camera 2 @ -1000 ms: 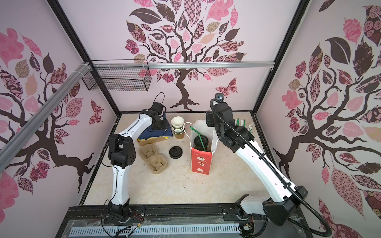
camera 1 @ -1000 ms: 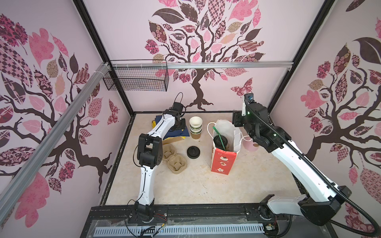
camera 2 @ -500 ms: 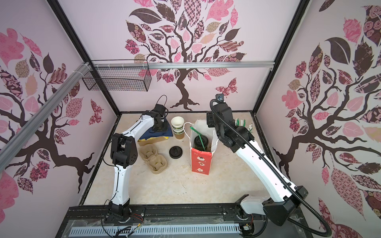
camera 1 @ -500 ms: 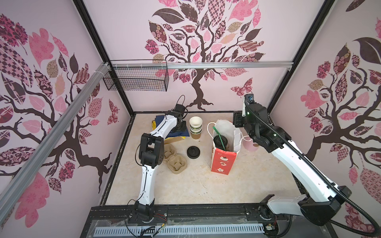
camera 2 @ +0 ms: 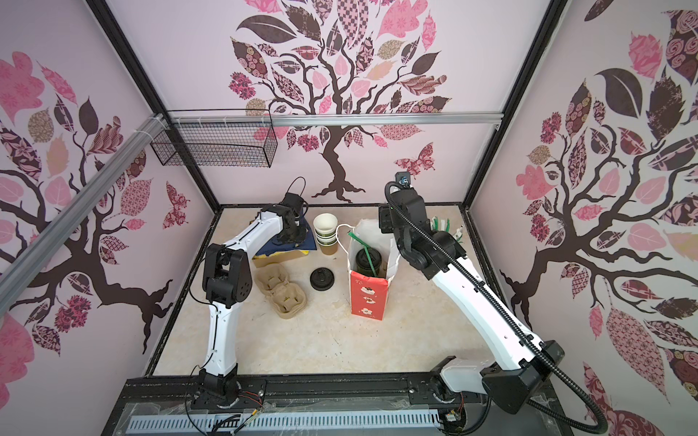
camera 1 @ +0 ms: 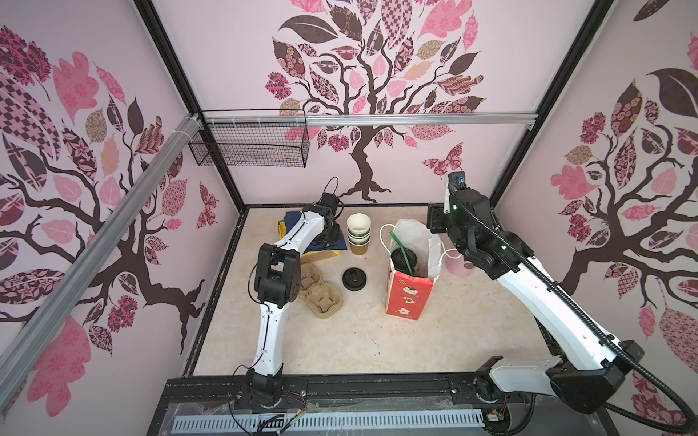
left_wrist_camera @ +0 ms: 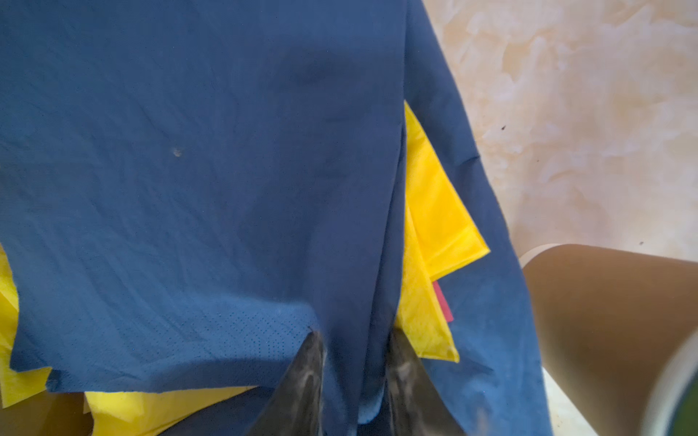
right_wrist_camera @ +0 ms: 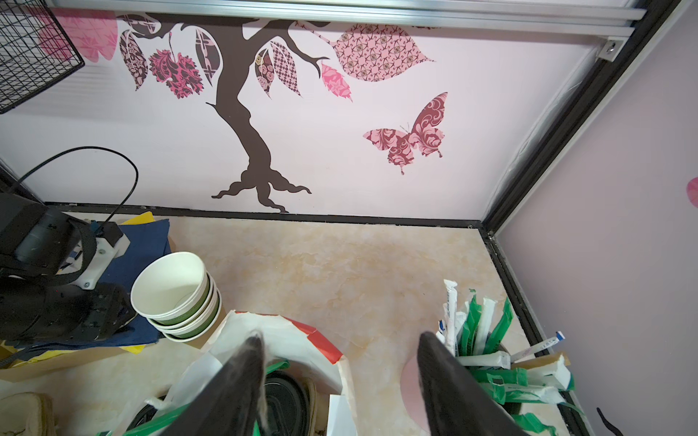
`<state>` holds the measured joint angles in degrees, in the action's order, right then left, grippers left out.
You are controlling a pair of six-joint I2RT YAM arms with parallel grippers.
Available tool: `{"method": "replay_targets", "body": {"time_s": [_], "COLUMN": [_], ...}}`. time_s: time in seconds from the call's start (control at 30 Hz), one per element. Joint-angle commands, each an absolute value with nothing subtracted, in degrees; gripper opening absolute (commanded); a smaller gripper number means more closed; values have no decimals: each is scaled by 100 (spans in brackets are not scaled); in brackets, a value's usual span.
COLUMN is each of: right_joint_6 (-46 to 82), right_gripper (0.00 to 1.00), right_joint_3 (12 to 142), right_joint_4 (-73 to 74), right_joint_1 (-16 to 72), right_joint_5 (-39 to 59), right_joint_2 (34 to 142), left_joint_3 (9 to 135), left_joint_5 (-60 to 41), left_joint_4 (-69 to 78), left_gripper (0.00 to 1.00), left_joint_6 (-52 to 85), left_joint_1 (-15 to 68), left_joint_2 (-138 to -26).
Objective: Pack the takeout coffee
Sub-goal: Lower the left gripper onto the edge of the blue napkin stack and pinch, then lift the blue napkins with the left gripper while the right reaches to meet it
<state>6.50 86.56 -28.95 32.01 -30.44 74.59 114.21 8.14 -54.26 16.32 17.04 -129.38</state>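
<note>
Pinching fold of blue napkin with left gripper, fingers narrow, at tabletop's far-left corner, presumably for the order. Hovering right gripper wide, empty, above red bag mid-tabletop, likely to steady it; lidded coffee cup inside.

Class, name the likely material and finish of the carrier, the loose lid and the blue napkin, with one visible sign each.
Carrier: likely moulded pulp, matte; rough beige, pressed wells.
Lid: probably plastic, faint sheen; moulded rings.
Napkin: seemingly tissue paper, matte; dotted embossing, creases.
</note>
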Motion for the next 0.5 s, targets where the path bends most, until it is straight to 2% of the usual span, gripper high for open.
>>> {"method": "replay_targets", "body": {"time_s": [0.0,0.47], "right_joint_6": [721,744], "right_gripper": [68,68], "right_joint_3": [8781,8758], "right_joint_4": [-2968,-3080], "right_joint_1": [3218,3218], "right_joint_5": [-3155,-3252], "right_joint_2": [7383,7235], "left_joint_3": [11309,11319], "left_joint_5": [961,1581], "left_joint_4": [-5414,-5356], "left_gripper": [31,0], "left_joint_6": [1589,1564], "left_joint_1": [1723,1705], "left_joint_2": [-12797,-12177]}}
